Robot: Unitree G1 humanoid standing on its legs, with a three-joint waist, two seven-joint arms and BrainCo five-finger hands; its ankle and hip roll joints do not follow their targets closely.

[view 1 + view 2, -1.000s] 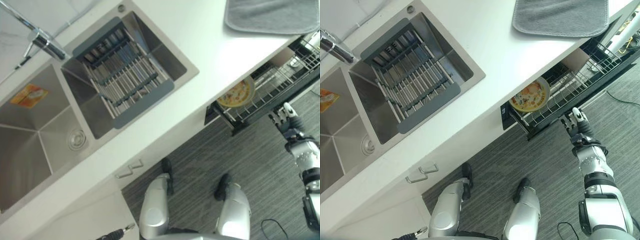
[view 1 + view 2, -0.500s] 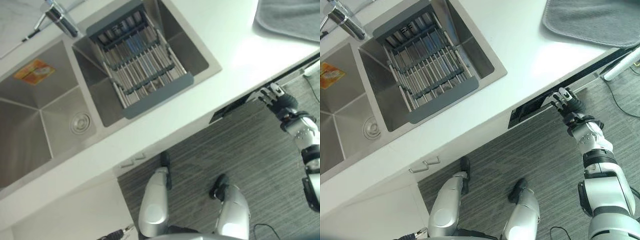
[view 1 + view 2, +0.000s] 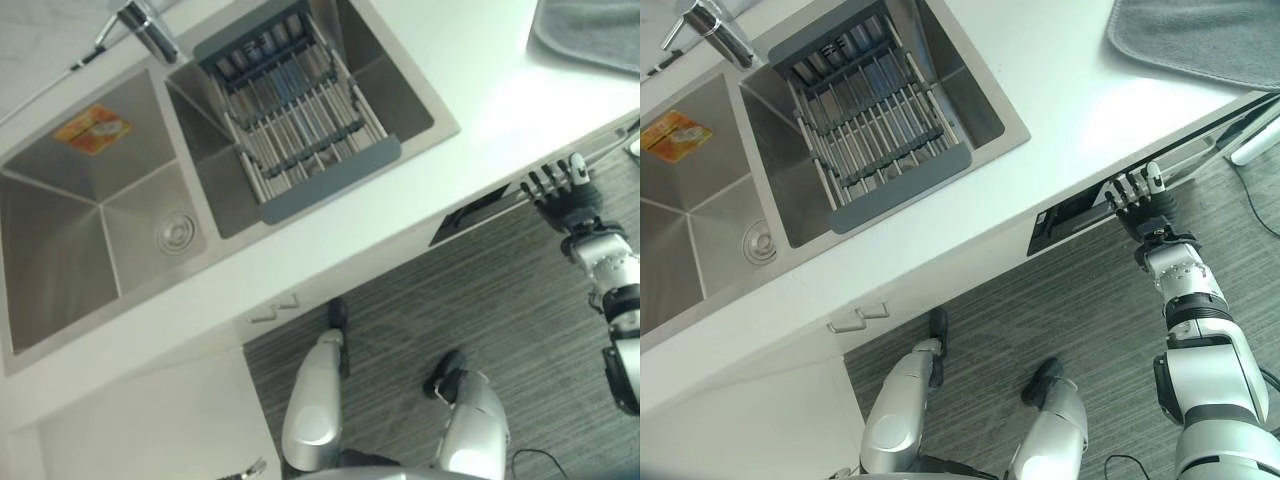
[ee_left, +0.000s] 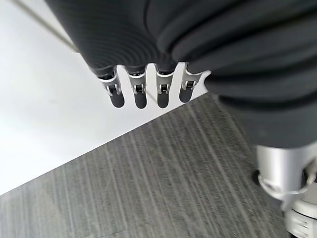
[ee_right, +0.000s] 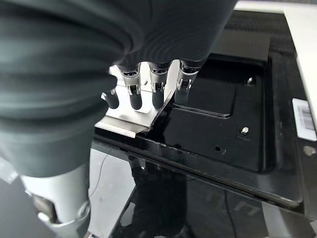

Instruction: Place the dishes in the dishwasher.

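Right hand [image 3: 1150, 213]: dark ribbed cover, silver fingers [image 5: 154, 89] with dark tips; silver-grey jointed forearm.

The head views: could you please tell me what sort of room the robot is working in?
Most likely a home kitchen. A white countertop holds a double steel sink with a faucet and a drying rack over one basin, and the right hand is at the dishwasher front under the counter.

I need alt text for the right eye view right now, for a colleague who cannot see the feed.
The robot's right hand, fingers straight, rests against the dark dishwasher front under the white counter's edge. A double steel sink holds a grey drying rack, and a grey mat lies on the counter.
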